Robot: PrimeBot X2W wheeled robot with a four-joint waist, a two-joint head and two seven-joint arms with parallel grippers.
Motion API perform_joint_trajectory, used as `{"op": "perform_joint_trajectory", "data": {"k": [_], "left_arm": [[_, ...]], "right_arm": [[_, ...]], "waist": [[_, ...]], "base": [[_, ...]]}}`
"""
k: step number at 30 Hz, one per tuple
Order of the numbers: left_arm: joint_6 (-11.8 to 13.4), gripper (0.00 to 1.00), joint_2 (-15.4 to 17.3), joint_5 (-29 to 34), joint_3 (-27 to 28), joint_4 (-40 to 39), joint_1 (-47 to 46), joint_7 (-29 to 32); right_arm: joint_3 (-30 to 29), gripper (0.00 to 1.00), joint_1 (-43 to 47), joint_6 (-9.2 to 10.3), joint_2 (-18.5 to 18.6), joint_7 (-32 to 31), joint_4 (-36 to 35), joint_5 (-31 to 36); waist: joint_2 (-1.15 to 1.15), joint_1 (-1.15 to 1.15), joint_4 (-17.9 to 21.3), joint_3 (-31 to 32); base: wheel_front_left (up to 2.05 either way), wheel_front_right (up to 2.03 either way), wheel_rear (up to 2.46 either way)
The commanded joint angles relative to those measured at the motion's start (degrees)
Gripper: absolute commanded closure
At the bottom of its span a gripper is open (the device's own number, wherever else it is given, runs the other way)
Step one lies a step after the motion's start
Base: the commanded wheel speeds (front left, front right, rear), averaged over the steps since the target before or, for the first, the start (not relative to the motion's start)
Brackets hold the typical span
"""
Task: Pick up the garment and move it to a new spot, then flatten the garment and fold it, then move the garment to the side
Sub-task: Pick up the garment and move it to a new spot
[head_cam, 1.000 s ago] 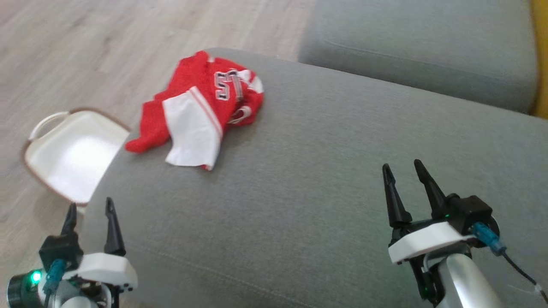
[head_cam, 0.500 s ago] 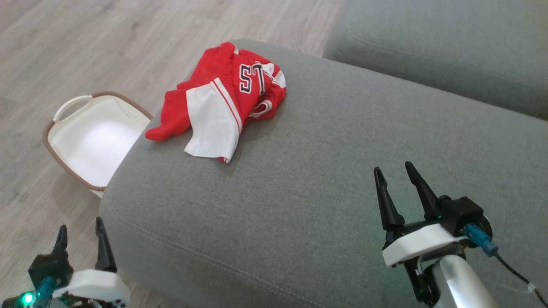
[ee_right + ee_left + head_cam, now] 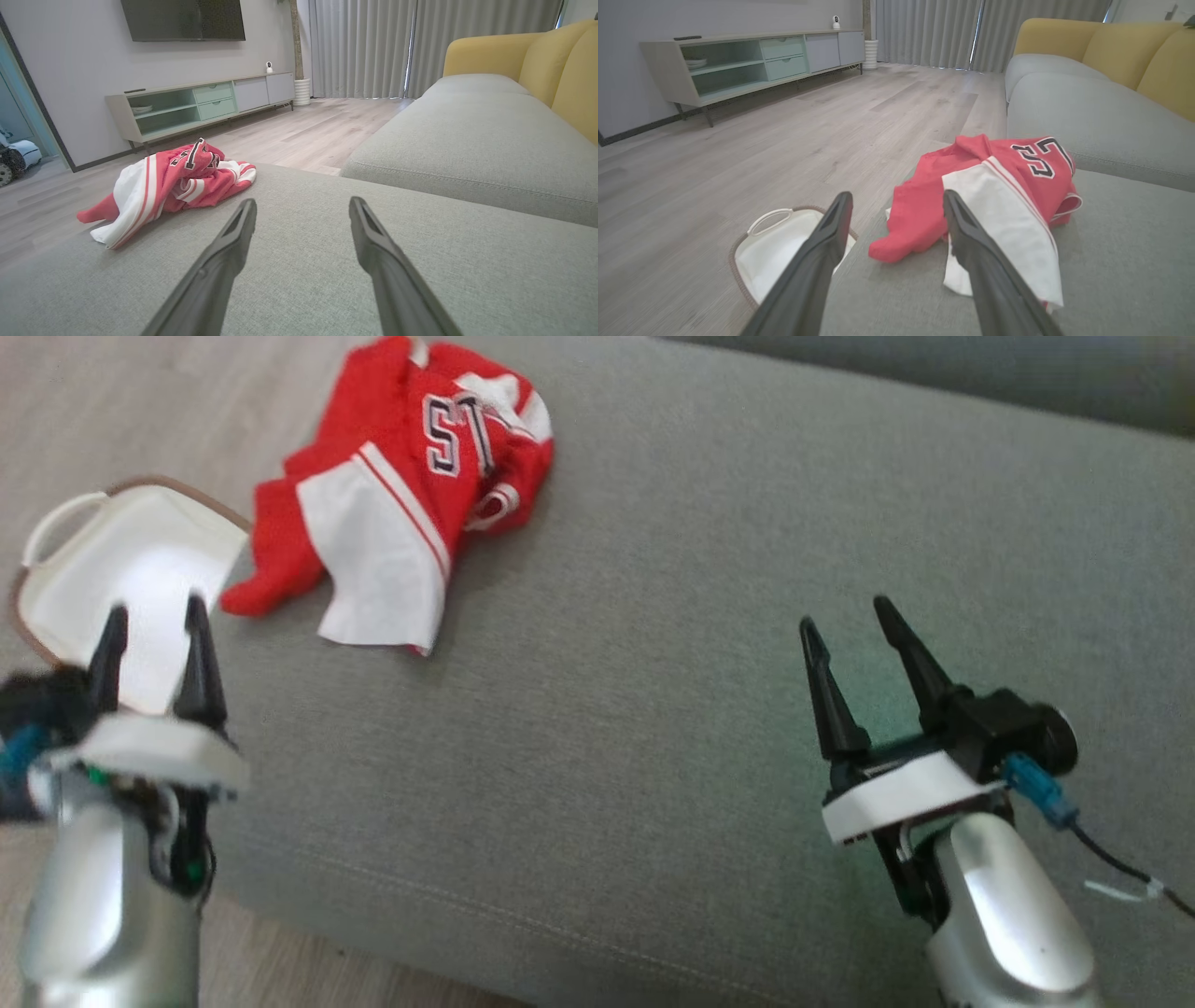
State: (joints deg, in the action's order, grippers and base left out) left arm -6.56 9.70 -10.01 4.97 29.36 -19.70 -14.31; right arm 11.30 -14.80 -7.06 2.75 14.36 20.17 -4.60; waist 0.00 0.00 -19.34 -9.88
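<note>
Toward the far left corner of the broad grey fabric sofa cushion [image 3: 653, 663], close to its rounded edge: a crumpled red-and-white sports jersey [image 3: 401, 495] with dark block lettering. Lies bunched and partly doubled over, not flat. Runs longest on a diagonal in the head view, from the red tip and white panel at the near left up to the lettered part at the far right. Points that red tip toward the white oval basket [image 3: 84, 569] with a brown rim and loop handle, standing on the pale wood-plank floor [image 3: 84, 401] just beside the cushion. Touches neither gripper. For the left gripper [image 3: 156, 609], with two long dark fingers: spread wide, nothing between them, poised at the cushion's left edge near the red tip but apart from it. For the right gripper [image 3: 845, 613], built the same: likewise spread and empty, over bare cushion — well apart from the jersey.
</note>
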Motion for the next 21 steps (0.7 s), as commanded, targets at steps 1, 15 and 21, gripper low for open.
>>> {"op": "perform_joint_trajectory", "data": {"k": [1, 15, 21], "left_arm": [[-0.39, 0.0, 2.77, -1.02, 0.8, -0.09, -4.2, -0.69], [-0.91, 0.0, 14.34, -17.7, -19.7, 14.89, -24.24, -0.41], [-0.91, 0.0, 16.7, -18.76, -23.83, 19.98, -29.32, -0.49]], "right_arm": [[1.68, 0.0, -2.56, -0.43, 0.13, 0.63, -2.43, 0.69], [3.81, 0.0, -7.18, -0.43, 0.13, 0.63, -7.23, 3.16], [3.3, 0.0, -7.6, -0.43, 0.13, 0.63, -7.68, 3.75]], "waist": [[0.0, 0.0, 2.58, -3.34], [0.0, 0.0, 9.5, -12.56], [0.0, 0.0, 11.01, -14.63]], "base": [[0.0, 0.0, 0.0], [0.0, 0.0, 0.0], [0.0, 0.0, 0.0]]}}
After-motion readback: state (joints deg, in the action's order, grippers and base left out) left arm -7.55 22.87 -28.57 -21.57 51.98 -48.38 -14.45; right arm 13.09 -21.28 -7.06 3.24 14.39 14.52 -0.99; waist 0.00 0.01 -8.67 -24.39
